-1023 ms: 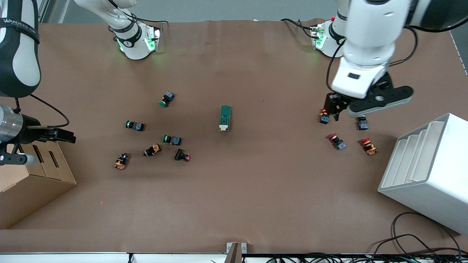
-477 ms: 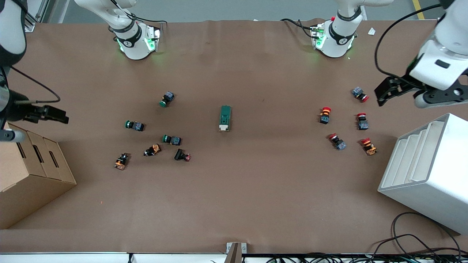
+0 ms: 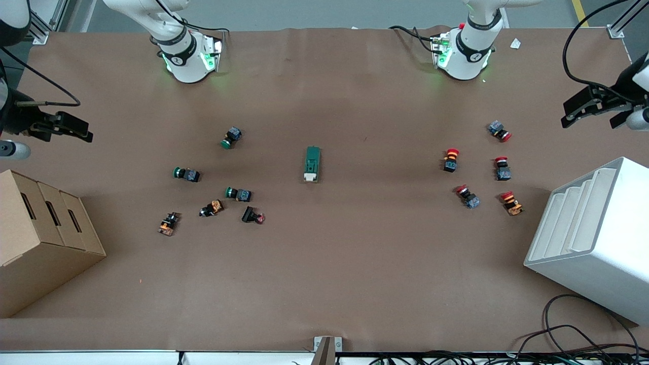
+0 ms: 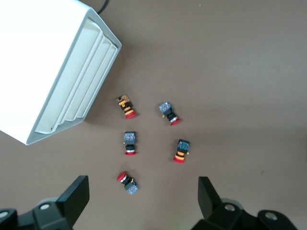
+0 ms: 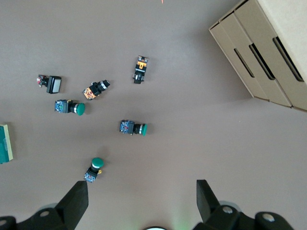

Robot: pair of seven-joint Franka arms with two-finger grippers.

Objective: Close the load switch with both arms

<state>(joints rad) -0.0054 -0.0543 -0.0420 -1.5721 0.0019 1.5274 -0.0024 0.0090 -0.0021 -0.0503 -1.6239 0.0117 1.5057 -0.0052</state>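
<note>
Front view: load switch [image 3: 312, 163] lies mid-table, untouched, green buttons [image 3: 237, 193] toward the right arm's end, red buttons [image 3: 450, 159] toward the left arm's. Left wrist view: left gripper [image 4: 144, 199] spread wide over red buttons, white rack [image 4: 57, 72] beside them. Right wrist view: right gripper [image 5: 142, 200] wide over green buttons, cardboard box [image 5: 268, 48] nearby.

Bare bench [image 3: 355, 243] rings the load switch [image 3: 312, 163]; green pushbuttons [image 3: 238, 193] crowd its nine o'clock, red pushbuttons [image 3: 467, 196] three.
</note>
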